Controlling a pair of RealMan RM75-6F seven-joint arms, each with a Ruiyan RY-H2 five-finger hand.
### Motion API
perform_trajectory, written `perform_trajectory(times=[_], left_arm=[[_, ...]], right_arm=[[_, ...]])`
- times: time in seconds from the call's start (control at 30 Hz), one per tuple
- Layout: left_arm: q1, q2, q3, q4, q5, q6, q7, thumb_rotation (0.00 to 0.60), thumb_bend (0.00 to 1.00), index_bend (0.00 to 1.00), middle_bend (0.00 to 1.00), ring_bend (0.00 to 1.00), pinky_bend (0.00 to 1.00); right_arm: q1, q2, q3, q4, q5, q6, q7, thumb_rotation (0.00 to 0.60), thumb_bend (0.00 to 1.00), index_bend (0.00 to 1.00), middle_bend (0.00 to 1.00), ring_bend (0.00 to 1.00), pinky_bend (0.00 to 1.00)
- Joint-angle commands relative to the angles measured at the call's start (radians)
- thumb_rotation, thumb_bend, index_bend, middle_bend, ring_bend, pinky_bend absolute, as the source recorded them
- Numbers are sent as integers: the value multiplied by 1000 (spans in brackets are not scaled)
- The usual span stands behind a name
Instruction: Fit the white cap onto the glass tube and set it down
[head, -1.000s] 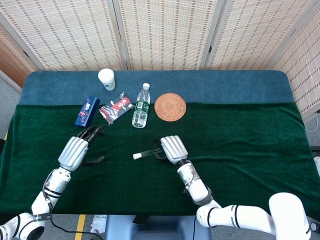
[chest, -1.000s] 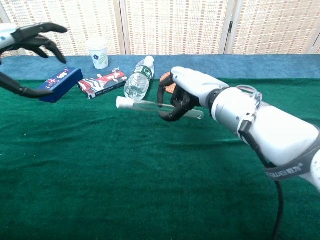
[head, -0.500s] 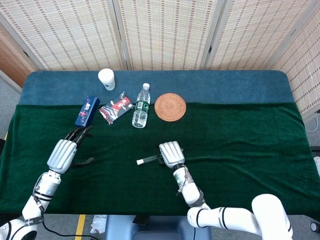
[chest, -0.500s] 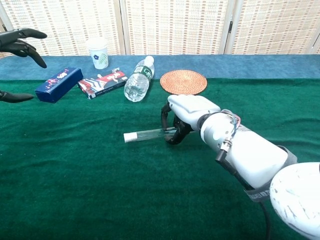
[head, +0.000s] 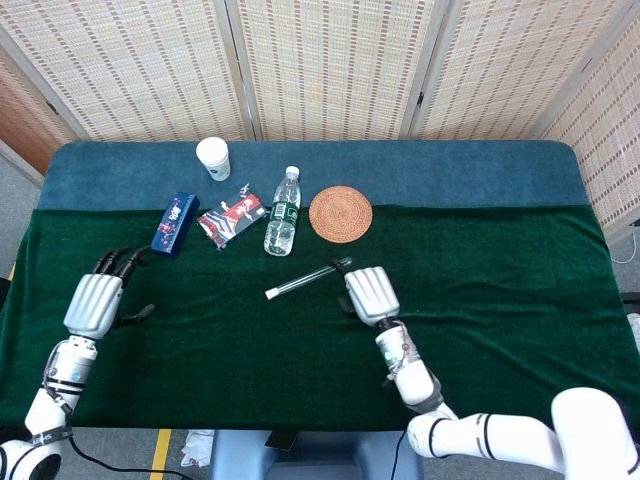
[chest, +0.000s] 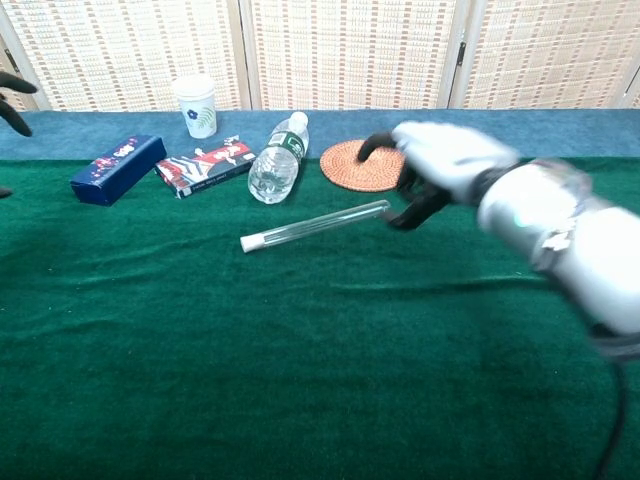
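The glass tube (chest: 315, 223) lies flat on the green cloth (head: 480, 270), white cap (chest: 250, 241) fitted on its left end, the closed end pointing toward my right hand (chest: 440, 165). My right hand holds nothing: its fingers are curled loosely and apart, and it sits just beside the tube's right end without gripping it (in the chest view the hand is motion-blurred, so I cannot tell whether a fingertip touches the glass). In the head view the same hand (head: 372, 295) shows just below and right of the tube (head: 307, 279). My left hand (head: 97, 297) is near the left edge of the cloth, well apart from the tube, fingers spread and empty; the chest view shows only dark fingertips at the left border. Along the back of the cloth, left to right: a blue box (head: 174, 222), a red-and-white packet (head: 231, 215), a plastic water bottle (head: 283, 212) lying on its side, and a round woven coaster (head: 340, 213). A white paper cup (head: 213, 158) stands upright on the blue strip (head: 450, 170) behind them
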Motion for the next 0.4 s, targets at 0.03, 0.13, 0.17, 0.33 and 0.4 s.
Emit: perform_trajectory(times=[0.03, 0.13, 0.17, 0.33, 0.4], left_arm=[[35, 16, -4, 13, -13, 39, 6, 600, 253, 190, 323, 164, 156], [63, 23, 1, 31, -8, 72, 4, 600, 254, 228, 325, 188, 170], [74, 28, 6, 41, -5, 83, 13, 600, 254, 239, 328, 193, 177], [118, 30, 25, 60, 17, 137, 37, 600, 254, 242, 334, 195, 63], [143, 33, 33, 47, 21, 161, 32, 600, 254, 220, 333, 174, 37]], right_arm=[[-127, 221, -76, -159, -157, 131, 74, 600, 421, 222, 676, 872, 905], [-206, 356, -129, -222, -236, 191, 147, 600, 420, 225, 449, 632, 662], [-236, 403, -151, -235, -267, 212, 179, 600, 420, 225, 401, 567, 592], [-359, 517, -224, -223, -390, 328, 336, 600, 420, 136, 125, 159, 167], [-413, 546, -246, -206, -418, 380, 400, 600, 421, 99, 80, 102, 115]])
